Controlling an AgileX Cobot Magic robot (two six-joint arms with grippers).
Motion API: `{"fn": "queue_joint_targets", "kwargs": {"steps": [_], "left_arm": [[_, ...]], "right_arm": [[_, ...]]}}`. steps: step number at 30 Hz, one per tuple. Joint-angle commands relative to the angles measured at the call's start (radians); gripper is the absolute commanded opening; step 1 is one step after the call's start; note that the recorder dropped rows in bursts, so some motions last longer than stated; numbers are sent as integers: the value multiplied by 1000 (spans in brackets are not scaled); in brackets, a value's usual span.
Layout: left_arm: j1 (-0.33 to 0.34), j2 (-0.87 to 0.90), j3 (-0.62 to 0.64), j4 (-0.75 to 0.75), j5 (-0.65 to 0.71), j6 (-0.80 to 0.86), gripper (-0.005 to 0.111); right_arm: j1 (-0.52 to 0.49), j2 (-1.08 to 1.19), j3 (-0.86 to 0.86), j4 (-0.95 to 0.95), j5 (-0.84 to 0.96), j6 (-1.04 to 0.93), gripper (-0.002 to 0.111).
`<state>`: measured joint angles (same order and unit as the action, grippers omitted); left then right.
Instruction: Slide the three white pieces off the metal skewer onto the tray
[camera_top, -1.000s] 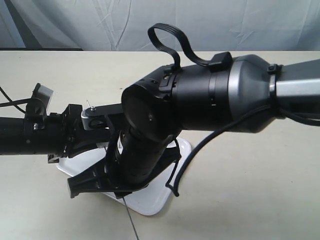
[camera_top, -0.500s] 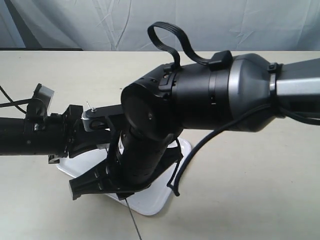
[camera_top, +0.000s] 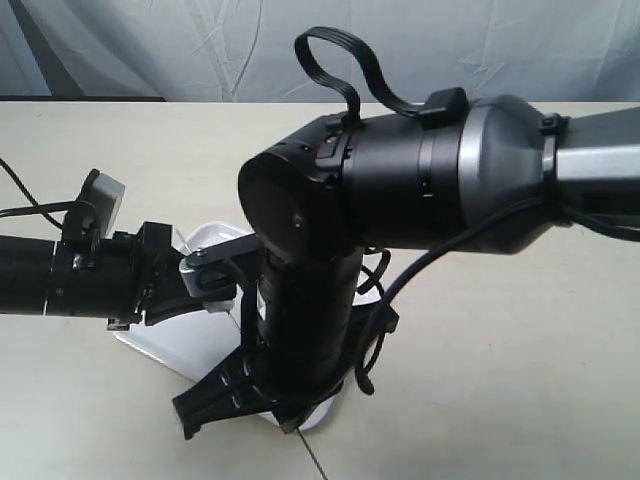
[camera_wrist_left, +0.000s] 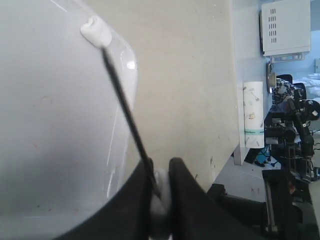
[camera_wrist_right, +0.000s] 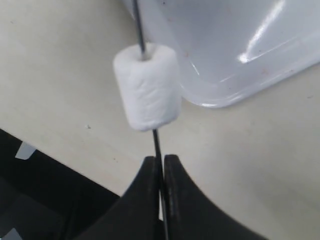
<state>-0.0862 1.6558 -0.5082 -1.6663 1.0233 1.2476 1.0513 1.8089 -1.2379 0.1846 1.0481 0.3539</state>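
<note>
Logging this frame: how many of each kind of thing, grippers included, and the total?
Thin grey metal skewer: 1
Soft white cylindrical pieces: 3 in view, one on the skewer, one in the left gripper, one on the tray
Glossy white rectangular tray: 1
Black grippers: 2, left gripper and right gripper
Total: 7

Glossy black right arm (camera_top: 390, 200); silver collar (camera_top: 500, 170); looped black cable (camera_top: 299, 48)

The pieces (camera_wrist_right: 146, 86) are matte white, the skewer (camera_wrist_right: 156, 142) dark grey, and the tray (camera_wrist_right: 225, 95) glossy white with bright highlights and a few faint specks. The fingers (camera_wrist_right: 147, 195) are black. The right arm (camera_top: 400, 190) is black with a silver-grey band, the tabletop (camera_wrist_right: 60, 75) plain cream, and the backdrop (camera_top: 450, 50) pale blue-grey.
</note>
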Motion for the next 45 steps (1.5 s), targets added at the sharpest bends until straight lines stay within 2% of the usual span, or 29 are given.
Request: {"fn": "queue_joint_targets", "kwargs": {"steps": [1, 6, 12, 20, 23, 27, 29, 36, 41, 45], "left_arm": [[12, -1, -31, -78, -95, 10, 8], [14, -1, -66, -78, -217, 10, 8], [16, -1, -87, -78, -252, -18, 8], [16, -1, -87, -78, -272, -18, 8], [16, -1, -87, -78, -272, -19, 13], [13, -1, -87, -47, -270, -47, 34], [13, -1, -87, -41, -263, -47, 41], [13, -1, -87, -41, -259, -47, 42], [13, -1, -87, -36, -255, -65, 42], [13, -1, -87, -18, -200, -95, 42]], "right_arm": [[-2, -1, 16, 15, 173, 11, -1], [-2, -1, 42, 30, 173, 11, -1], [-2, -1, 288, 33, 173, -4, -1], [-2, -28, 414, 15, 173, -14, -1], [-2, -42, 414, -4, 173, -14, -1], [-2, -63, 414, -23, 173, -14, -1], [-2, -79, 414, -38, 173, -14, -1], [-3, -174, 414, -169, 173, 34, -1], [-3, -245, 372, -178, 173, 39, -1], [-3, -243, 292, -172, 173, 42, -1]]}}
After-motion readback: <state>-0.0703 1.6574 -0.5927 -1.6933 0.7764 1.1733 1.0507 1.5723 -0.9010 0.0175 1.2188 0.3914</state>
